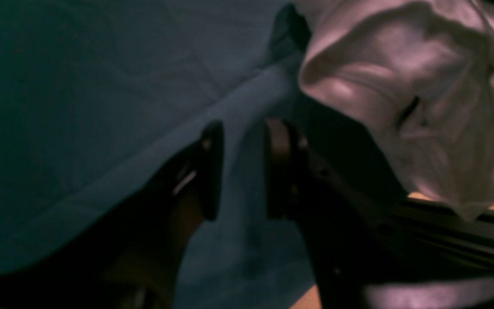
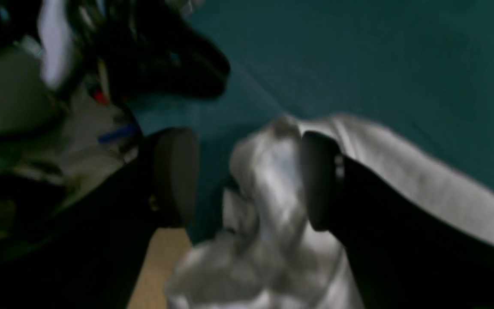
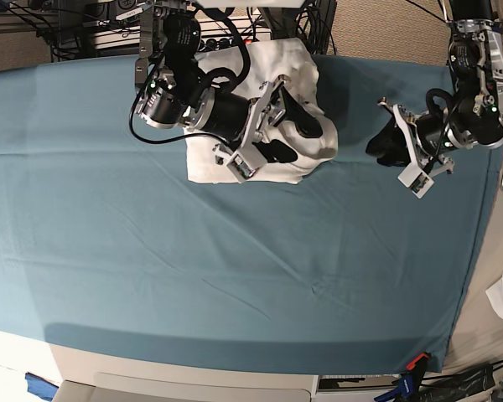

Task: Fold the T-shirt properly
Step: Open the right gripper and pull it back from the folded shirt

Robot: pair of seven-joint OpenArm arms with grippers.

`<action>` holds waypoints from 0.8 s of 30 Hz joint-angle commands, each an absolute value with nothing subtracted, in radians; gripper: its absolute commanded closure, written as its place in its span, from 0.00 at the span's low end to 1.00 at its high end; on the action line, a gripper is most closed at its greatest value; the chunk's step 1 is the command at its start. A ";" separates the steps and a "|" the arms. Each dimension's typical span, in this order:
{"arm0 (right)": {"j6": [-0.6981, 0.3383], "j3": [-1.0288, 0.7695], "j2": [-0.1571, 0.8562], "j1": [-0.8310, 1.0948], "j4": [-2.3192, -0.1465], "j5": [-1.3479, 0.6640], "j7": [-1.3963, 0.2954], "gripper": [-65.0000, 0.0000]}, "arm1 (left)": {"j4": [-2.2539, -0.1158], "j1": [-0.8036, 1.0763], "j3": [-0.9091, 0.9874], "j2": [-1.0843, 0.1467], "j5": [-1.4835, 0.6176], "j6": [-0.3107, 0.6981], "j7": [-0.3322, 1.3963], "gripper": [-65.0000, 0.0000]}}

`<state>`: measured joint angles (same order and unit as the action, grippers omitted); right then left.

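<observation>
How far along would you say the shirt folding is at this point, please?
Done: the T-shirt lies bunched into a rough stack at the far edge of the teal cloth, still lumpy. In hand: nothing is gripped; the right pincer stands open over the shirt, and the left pincer is open, off to the side over the cloth. Left: flattening and squaring the folds.

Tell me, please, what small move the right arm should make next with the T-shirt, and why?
Probably lower the right gripper a little and close it on the raised fold. Its jaws stand open around a bunched ridge of the T-shirt, which lies crumpled at the far edge of the teal cloth. The left gripper is empty, off to the side.
</observation>
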<state>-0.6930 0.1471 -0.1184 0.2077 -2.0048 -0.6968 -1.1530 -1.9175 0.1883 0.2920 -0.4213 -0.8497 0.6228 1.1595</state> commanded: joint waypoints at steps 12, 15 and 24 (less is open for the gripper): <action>-0.698 0.049 -0.121 0.184 -2.165 -0.553 -1.118 0.42 | -1.933 0.239 0.299 -0.432 -1.071 0.638 1.172 0.72; -0.698 -0.038 -0.118 0.190 -2.186 -0.566 -1.114 0.42 | -1.933 0.258 0.299 -0.432 -1.203 0.686 1.214 0.72; -0.698 -0.219 -0.061 0.254 -2.186 -0.862 -1.210 0.65 | -1.933 0.280 0.297 -0.381 -1.484 0.698 1.351 0.72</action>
